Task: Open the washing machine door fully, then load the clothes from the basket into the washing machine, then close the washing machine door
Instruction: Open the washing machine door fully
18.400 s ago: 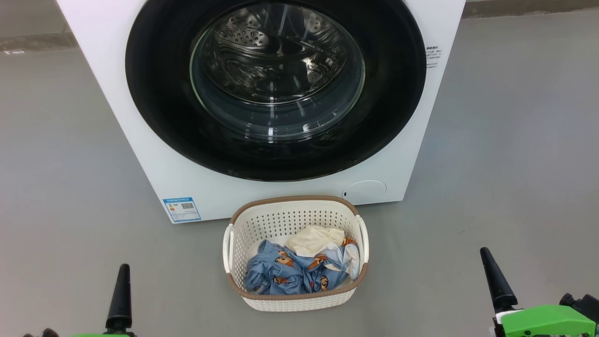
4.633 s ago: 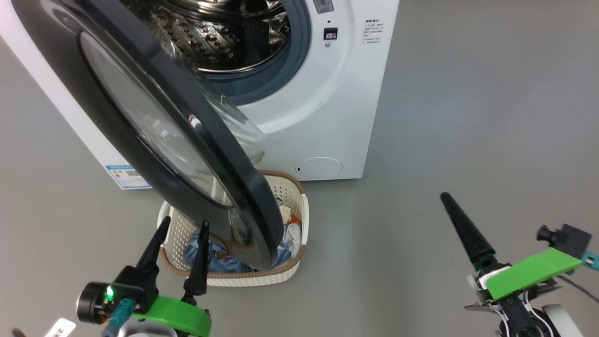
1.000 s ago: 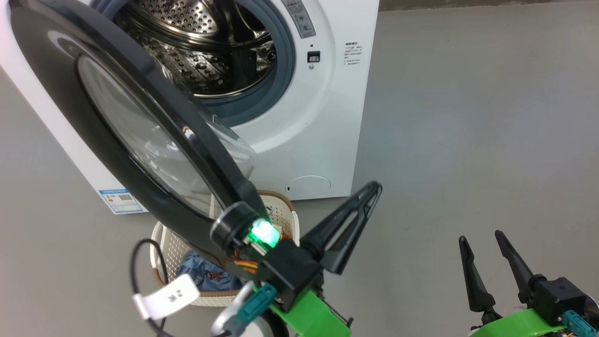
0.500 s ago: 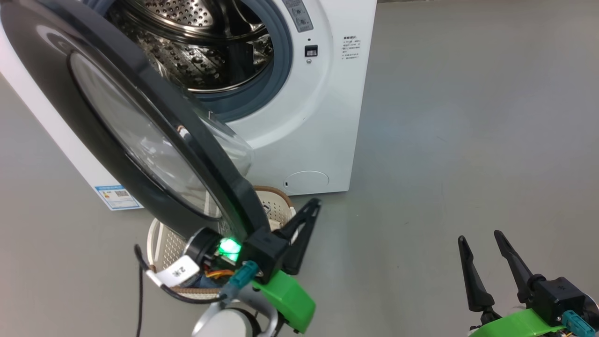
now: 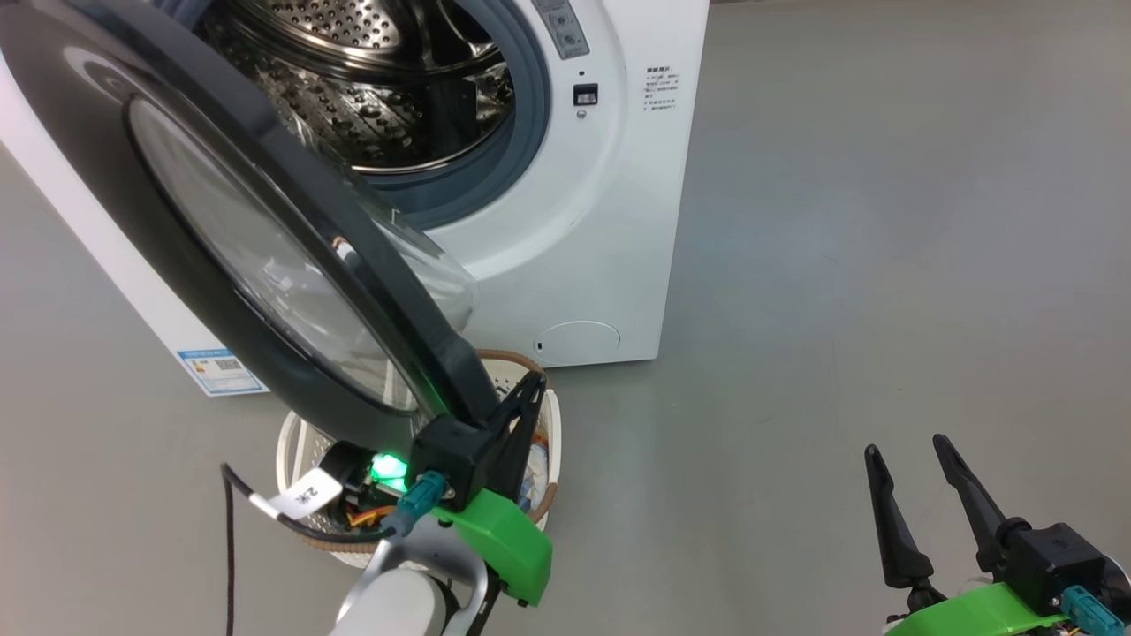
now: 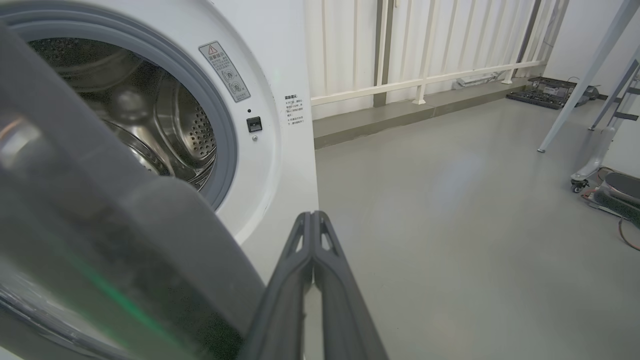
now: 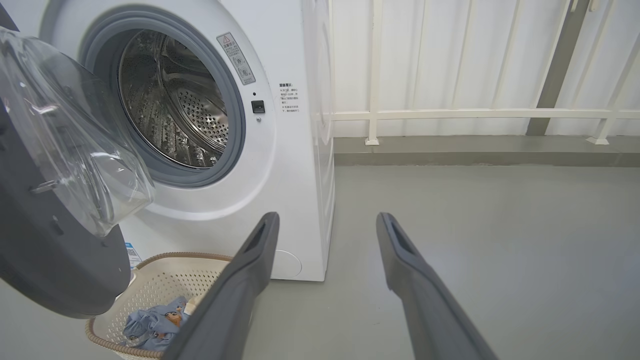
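The white washing machine (image 5: 618, 221) stands with its steel drum (image 5: 371, 97) exposed. Its round black washing machine door (image 5: 97, 168) hangs half open, swung out over the basket (image 5: 511, 359). My left gripper (image 5: 533, 382) is shut with nothing in it, its fingers lying against the inner side of the door's lower rim, above the basket. In the left wrist view the left gripper (image 6: 312, 215) points past the door (image 6: 125, 240) toward the machine front. My right gripper (image 5: 906, 446) is open at the lower right, away from everything. The right wrist view shows the right gripper (image 7: 327, 217) open, the basket (image 7: 170, 285) and light blue clothes (image 7: 150, 322).
Bare grey floor (image 5: 884, 221) spreads to the right of the machine. A white railing (image 7: 450, 115) runs along the wall behind it. Metal frame legs (image 6: 575, 100) and a wheeled base (image 6: 600, 185) stand far off to the right.
My left gripper swung from pointing out over the floor to lying against the inner side of the door's lower rim. The door was shut at first and now hangs half open. The right gripper rose a little and turned.
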Available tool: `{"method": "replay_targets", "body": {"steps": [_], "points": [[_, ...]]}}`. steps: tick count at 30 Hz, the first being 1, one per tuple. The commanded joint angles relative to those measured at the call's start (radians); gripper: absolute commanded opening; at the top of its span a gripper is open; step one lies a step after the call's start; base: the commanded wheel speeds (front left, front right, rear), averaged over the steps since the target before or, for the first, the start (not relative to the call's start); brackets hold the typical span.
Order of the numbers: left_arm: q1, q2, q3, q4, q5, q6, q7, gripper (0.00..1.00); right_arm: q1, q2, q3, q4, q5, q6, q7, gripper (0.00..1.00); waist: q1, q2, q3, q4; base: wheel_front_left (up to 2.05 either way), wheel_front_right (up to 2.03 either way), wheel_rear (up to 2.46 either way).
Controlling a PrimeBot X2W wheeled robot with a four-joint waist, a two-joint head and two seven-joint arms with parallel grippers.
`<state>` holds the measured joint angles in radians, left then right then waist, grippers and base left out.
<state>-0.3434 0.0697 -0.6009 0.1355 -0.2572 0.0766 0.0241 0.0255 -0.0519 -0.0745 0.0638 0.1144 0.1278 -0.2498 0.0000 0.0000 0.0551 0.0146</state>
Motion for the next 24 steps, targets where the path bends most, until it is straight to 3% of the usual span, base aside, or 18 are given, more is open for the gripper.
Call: {"method": "replay_targets", "body": {"steps": [1, 24], "points": [[-0.046, 0.015, 0.038, -0.013, -0.011, 0.009, -0.01, 0.0, -0.016, -0.003, 0.024, -0.03, -0.005, 0.003, -0.012, 1.0, 0.0, 0.0, 0.003, 0.001, 0.0, 0.0, 0.0], [0.03, 0.062, 0.049, -0.069, -0.021, 0.056, -0.032, 0.0, -0.026, 0.0, 0.016, -0.033, -0.001, 0.003, -0.012, 1.0, 0.0, 0.0, 0.022, 0.038, 0.0, 0.0, 0.0]]}}
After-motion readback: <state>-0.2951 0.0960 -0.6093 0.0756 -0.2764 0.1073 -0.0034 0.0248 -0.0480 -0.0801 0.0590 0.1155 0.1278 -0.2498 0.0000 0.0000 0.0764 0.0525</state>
